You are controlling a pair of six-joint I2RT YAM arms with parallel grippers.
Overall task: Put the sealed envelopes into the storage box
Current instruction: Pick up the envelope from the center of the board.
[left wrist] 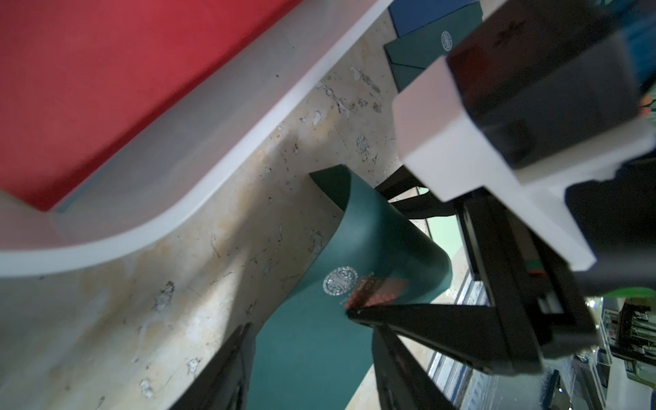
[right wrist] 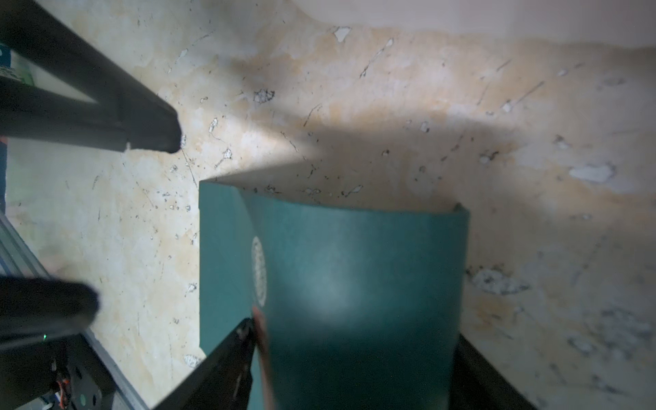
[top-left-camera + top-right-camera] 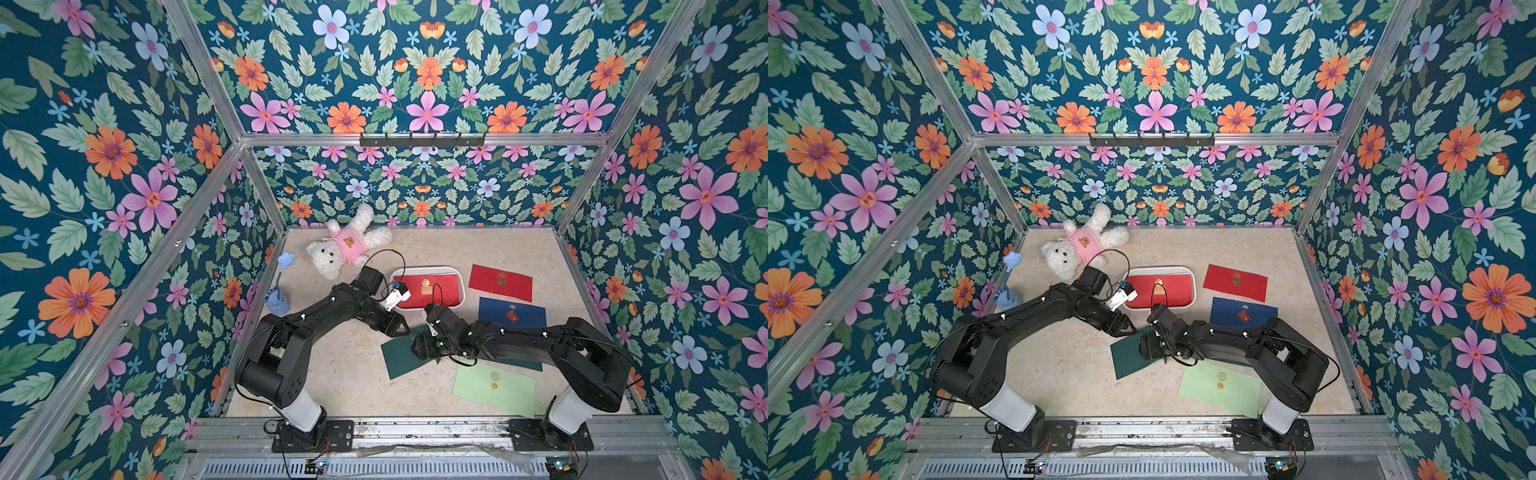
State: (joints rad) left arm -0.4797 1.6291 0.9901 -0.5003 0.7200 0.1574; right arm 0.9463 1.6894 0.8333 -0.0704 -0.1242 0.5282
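The white storage box [image 3: 462, 291] holds a red envelope [image 3: 446, 291]. On the table lie another red envelope [image 3: 500, 282], a navy one [image 3: 511, 311], a light green one [image 3: 494, 386] and a dark green one [image 3: 528, 366] mostly under the right arm. A second dark green envelope [image 3: 397, 357] lies in front of the box. My right gripper [image 2: 355, 330] is open around it, and it bows upward between the fingers. My left gripper [image 3: 405, 330] hovers open at that envelope's far corner, fingers [image 2: 159, 135] apart over the envelope.
A white teddy bear [image 3: 347, 247] in a pink shirt lies at the back left. A blue cup with a flower [image 3: 278, 301] stands by the left wall. Flowered walls with metal posts enclose the table. Both arms meet just in front of the box.
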